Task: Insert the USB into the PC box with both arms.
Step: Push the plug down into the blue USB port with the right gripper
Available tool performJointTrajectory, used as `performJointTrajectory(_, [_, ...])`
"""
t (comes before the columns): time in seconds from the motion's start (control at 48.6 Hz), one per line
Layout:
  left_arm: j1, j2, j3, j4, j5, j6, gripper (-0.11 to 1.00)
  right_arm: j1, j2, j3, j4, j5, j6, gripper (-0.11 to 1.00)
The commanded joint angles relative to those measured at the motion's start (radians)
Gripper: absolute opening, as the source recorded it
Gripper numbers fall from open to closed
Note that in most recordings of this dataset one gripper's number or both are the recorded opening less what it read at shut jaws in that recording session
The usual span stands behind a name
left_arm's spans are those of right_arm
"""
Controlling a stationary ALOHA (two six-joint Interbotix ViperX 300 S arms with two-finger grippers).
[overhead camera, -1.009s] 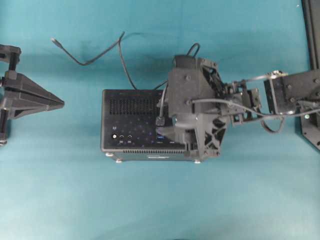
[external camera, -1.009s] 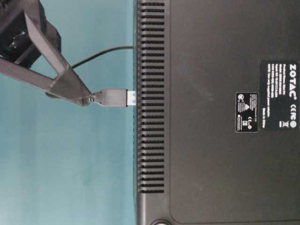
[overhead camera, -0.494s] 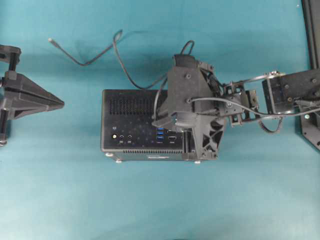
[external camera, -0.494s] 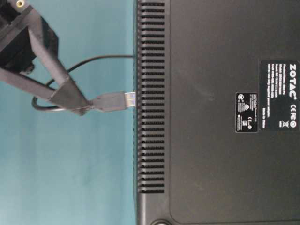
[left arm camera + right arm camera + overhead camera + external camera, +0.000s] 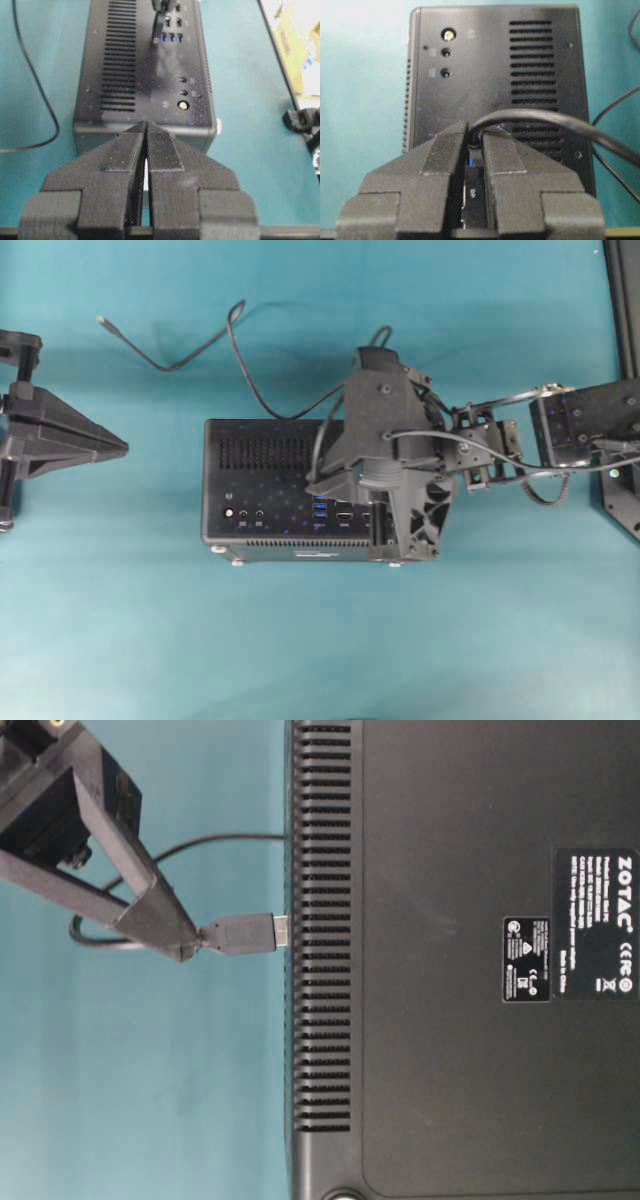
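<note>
The PC box lies in the middle of the teal table with its port face up. It fills the right of the table-level view as a black case and shows blue ports in the left wrist view. The USB points at that face, its metal tip touching the box at the blue ports. My right gripper is shut on the USB's rear end, where the cable leaves it. In the overhead view the right gripper covers the plug. Left of the box, apart from it, my left gripper is shut and empty.
The thin black cable loops over the table behind the box and ends in a slim plug at the far left. A black frame stands at the right edge. Silver feet mark the box's near side.
The right gripper has closed on the USB's rear end. The plug has turned about its length, so its blue tongue no longer shows. The left arm stayed still.
</note>
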Motion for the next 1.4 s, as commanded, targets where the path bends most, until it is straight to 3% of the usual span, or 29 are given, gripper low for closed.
performJointTrajectory(0.0, [-0.002, 0.003, -0.020, 0.002, -0.009, -0.002, 0.00, 0.011, 0.003, 0.011, 0.014, 0.008, 0.011, 0.12])
performJointTrajectory(0.515, [-0.002, 0.003, -0.020, 0.002, -0.009, -0.002, 0.00, -0.032, 0.023, 0.043, 0.011, -0.041, 0.009, 0.11])
performJointTrajectory(0.885, [-0.002, 0.003, -0.017, 0.002, -0.009, -0.002, 0.00, 0.023, 0.021, 0.044, 0.055, -0.028, 0.023, 0.11])
performJointTrajectory(1.379, [0.000, 0.003, -0.020, 0.003, -0.009, -0.003, 0.00, -0.048, 0.015, 0.046, 0.008, -0.032, 0.021, 0.11])
